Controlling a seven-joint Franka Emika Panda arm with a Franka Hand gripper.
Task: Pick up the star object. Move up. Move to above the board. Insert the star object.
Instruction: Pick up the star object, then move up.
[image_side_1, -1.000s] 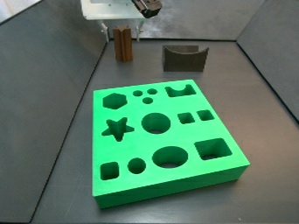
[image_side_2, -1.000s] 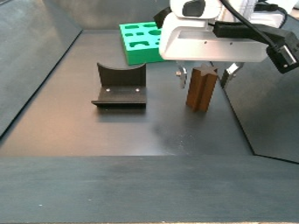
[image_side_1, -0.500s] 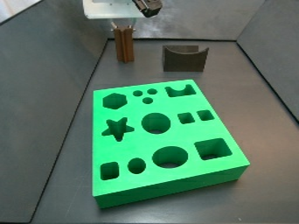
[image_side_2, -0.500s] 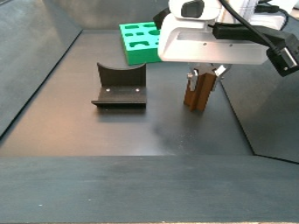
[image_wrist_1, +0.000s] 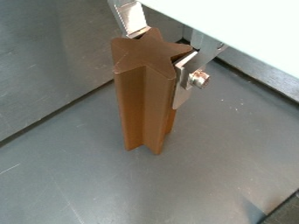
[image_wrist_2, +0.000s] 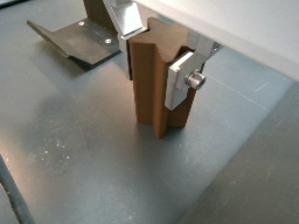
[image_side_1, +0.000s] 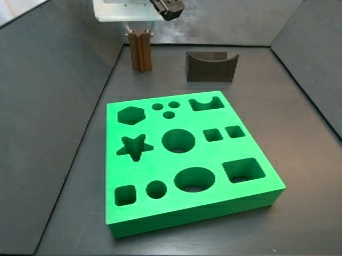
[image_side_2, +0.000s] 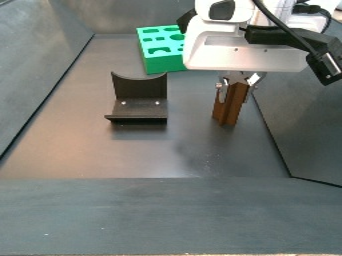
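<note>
Jaws pinched on the star object (image_wrist_1: 146, 92), one silver finger (image_wrist_1: 184, 77) flat against each side of its upper part; bare metal touching the wood in both wrist views. Gripper (image_wrist_2: 158, 54) sits at the top of the piece, coming straight down from above.

Star obj (image_wrist_2: 158, 87) is upright, brown, ridged, w/ the star-shaped top face visible in a wrist view. Bottom end looks at or just off the dark grey floor (image_wrist_1: 70, 175); can't tell if touching. In a side view it stands under the white gripper body (image_side_2: 241, 48), fingers on either side (image_side_2: 230, 101). In a side view it's at the far end of the floor, near the back wall (image_side_1: 142, 48).

Dark grey block w/ curved notch (image_side_1: 210, 66) just beside it, apart, not touching. Same block seen in a side view (image_side_2: 135, 98) and in a wrist view (image_wrist_2: 76, 39).

The board (image_side_1: 187, 160), bright green, lies flat well apart from the star obj, nearer the camera in that side view; star cut-out (image_side_1: 132, 147) on its left side, empty. In a side view the board (image_side_2: 160, 47) is partly hidden behind the gripper body.
</note>
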